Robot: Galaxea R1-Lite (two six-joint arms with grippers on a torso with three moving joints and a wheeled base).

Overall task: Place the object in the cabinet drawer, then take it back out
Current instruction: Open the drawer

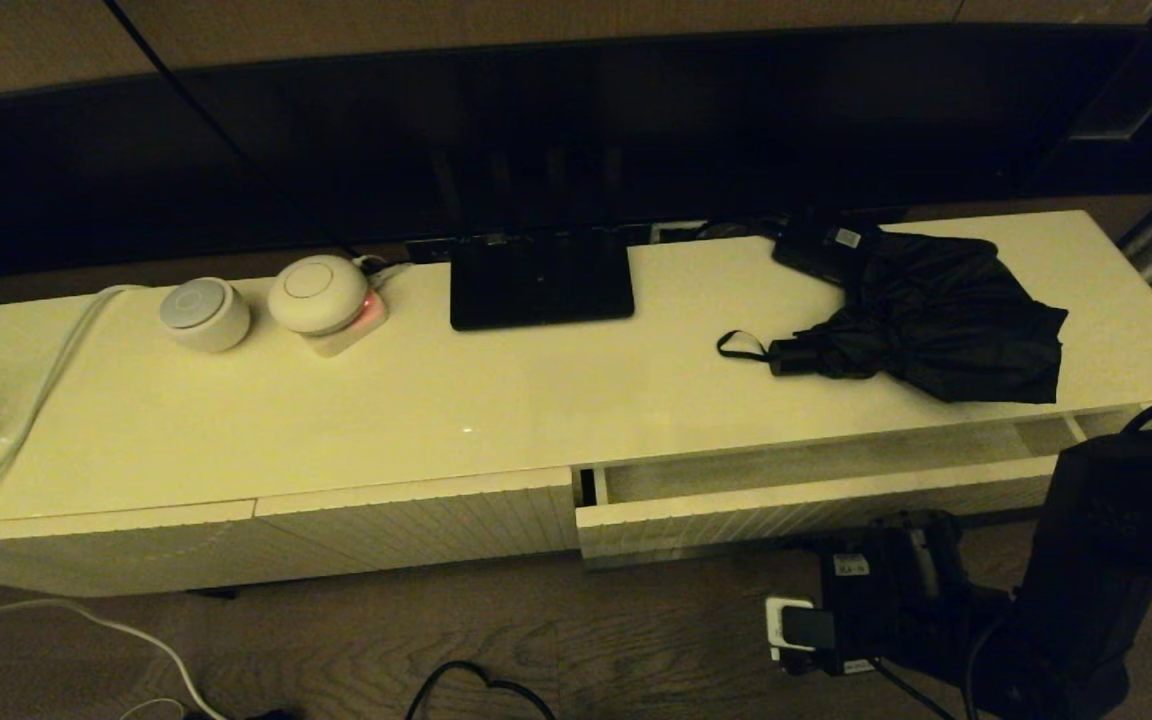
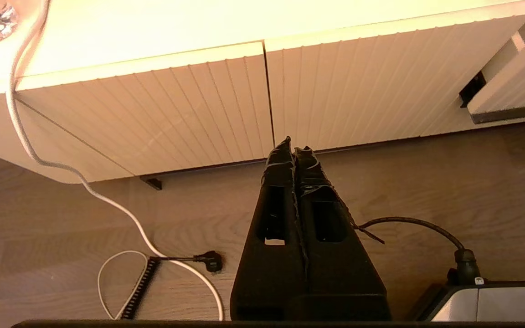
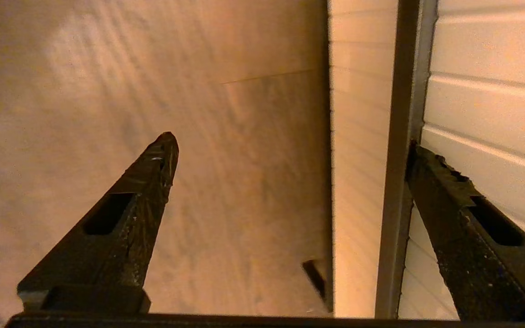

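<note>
Room, dim warm yellowish light. Long low cream cabinet [image 1: 416,400] with glossy top and ribbed front panels [image 2: 162,114]. Wood-plank floor [image 1: 386,640], brown. Dark wall panel [image 1: 536,130] behind. White cable [image 1: 16,420] trailing from the cabinet top to the floor.

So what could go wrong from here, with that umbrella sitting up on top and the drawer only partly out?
The drawer is only partly open, so the bulky umbrella may not fit through the gap. Its loose fabric could snag on the drawer's edge. The small black box touches the umbrella and might get dragged along. The open right gripper is low by the drawer front and must rise without bumping it; the left gripper is shut, well above the floor.
</note>
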